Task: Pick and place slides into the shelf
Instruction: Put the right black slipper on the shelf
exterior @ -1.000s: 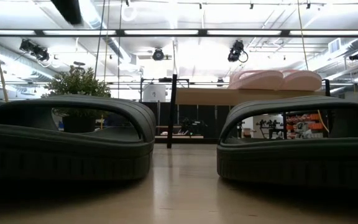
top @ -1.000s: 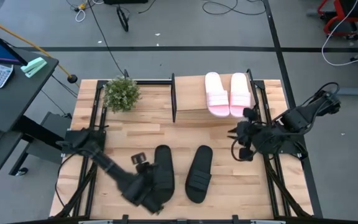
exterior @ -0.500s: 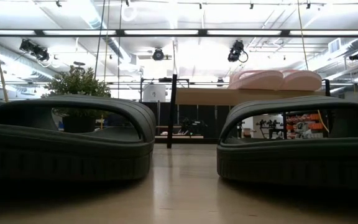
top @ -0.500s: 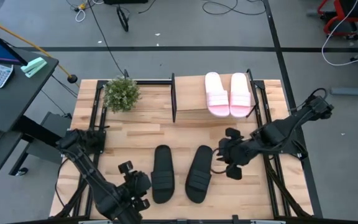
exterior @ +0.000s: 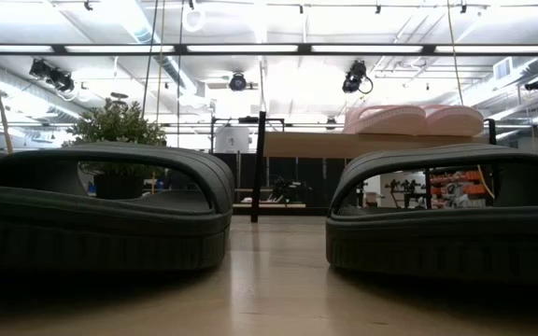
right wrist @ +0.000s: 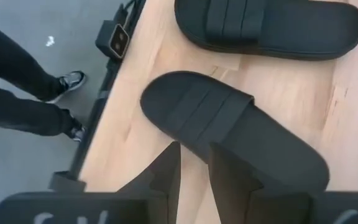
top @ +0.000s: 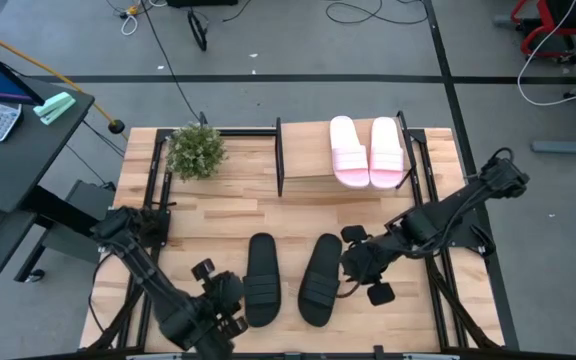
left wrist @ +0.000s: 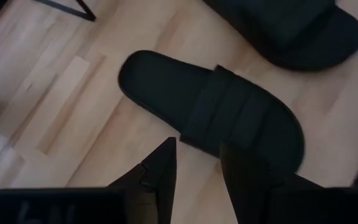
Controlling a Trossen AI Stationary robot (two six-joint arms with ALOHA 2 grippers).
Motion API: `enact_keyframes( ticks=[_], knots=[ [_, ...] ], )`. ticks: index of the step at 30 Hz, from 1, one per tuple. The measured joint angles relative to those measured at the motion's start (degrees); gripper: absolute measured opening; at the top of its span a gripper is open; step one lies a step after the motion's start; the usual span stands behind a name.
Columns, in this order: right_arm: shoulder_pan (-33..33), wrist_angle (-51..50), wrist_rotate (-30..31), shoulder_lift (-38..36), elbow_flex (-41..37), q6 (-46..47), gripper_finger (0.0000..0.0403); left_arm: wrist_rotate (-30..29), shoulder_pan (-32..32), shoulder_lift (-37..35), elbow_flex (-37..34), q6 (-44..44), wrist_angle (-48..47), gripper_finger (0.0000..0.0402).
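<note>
Two black slides lie soles down on the slatted tabletop, the left one (top: 261,280) and the right one (top: 320,278). They fill the low view as well (exterior: 101,210) (exterior: 446,215). Two pale pink slides (top: 366,150) lie on the shelf's plywood top board (top: 308,183), also seen in the low view (exterior: 409,119). My left gripper (top: 226,297) is open just left of the left black slide (left wrist: 222,115), near its near end. My right gripper (top: 356,264) is open at the right side of the right black slide (right wrist: 229,130), above it.
A potted plant (top: 196,150) stands at the table's far left corner. The shelf's black uprights (top: 279,158) rise at the far middle. A person's legs (right wrist: 23,81) stand beyond the table's edge, and a small camera (right wrist: 117,38) sits on the table's near edge.
My left gripper has drawn back off the left black slide toward the table's near left corner. My right gripper has gone from the table's right edge, by the shelf, toward the near side and the right black slide. The slides have not moved.
</note>
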Motion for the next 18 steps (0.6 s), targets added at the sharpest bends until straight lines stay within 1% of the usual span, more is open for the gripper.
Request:
enact_keyframes(
  ticks=[3, 9, 14, 18],
  knots=[
    [-1.5, 0.0, 0.2, 0.6, 0.0, -2.0, 0.0087, 0.7, 2.2, 0.0, 0.0, 0.0, 1.6, 0.0126],
    [-4.4, 0.1, -0.1, 1.1, 0.0, -7.2, 0.0087, 5.1, 4.9, 0.1, 0.0, 0.3, 6.6, 0.0135],
    [-6.1, 0.3, -3.2, 1.1, 0.0, -9.2, 0.0087, 5.3, 4.7, 0.1, 0.0, -0.5, 10.0, 0.0142],
    [-6.7, 0.8, -3.6, 1.1, -1.1, -9.4, 0.0086, 5.2, 3.8, 0.1, 0.0, -2.6, 10.2, 0.0138]
  ],
)
